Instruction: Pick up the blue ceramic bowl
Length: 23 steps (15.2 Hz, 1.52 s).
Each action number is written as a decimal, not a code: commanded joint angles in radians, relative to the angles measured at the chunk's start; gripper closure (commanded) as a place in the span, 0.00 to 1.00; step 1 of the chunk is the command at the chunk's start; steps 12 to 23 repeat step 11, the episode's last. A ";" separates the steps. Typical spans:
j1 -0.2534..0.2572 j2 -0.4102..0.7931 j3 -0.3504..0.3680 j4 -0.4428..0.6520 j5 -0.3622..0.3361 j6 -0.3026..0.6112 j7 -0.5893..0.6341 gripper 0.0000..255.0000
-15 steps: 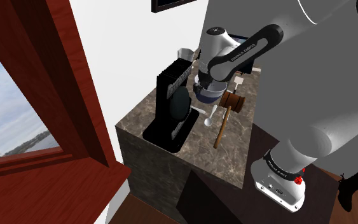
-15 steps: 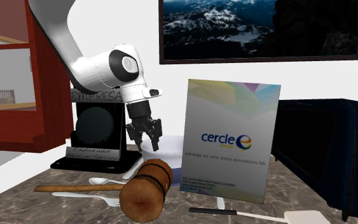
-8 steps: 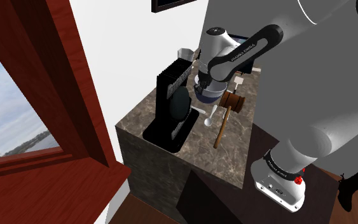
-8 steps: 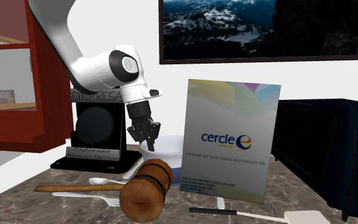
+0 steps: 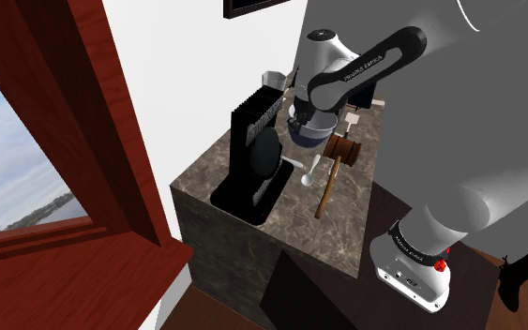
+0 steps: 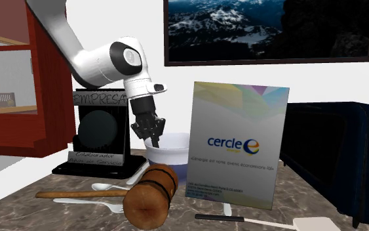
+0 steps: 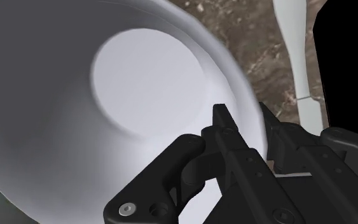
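**A:** Where is the bowl [image 6: 171,148]?

**B:** Between the black plaque [image 6: 99,134] and the printed card [image 6: 238,144], behind the wooden mallet [image 6: 151,195]; the mallet hides its base, so I cannot tell whether it touches the counter [image 5: 346,216].

**A:** And the jaws?

**B:** Narrow, pinched on the bowl's wall at the rim; one finger [image 7: 227,127] is inside and the other outside.

**A:** How will it handle?

**B:** Stiff and glossy; pale inside, blue outside; probably slippery and breakable. Held by one side of the rim, it may tilt under its own weight; I would squeeze firmly, lift slowly and avoid jolts.
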<state>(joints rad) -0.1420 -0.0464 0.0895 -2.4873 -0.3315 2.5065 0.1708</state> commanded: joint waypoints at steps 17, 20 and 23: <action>0.012 -0.102 0.001 0.044 0.064 -0.139 -0.063 1.00; 0.012 -0.102 0.001 0.044 0.064 -0.139 -0.063 1.00; 0.012 -0.102 0.001 0.044 0.064 -0.139 -0.063 1.00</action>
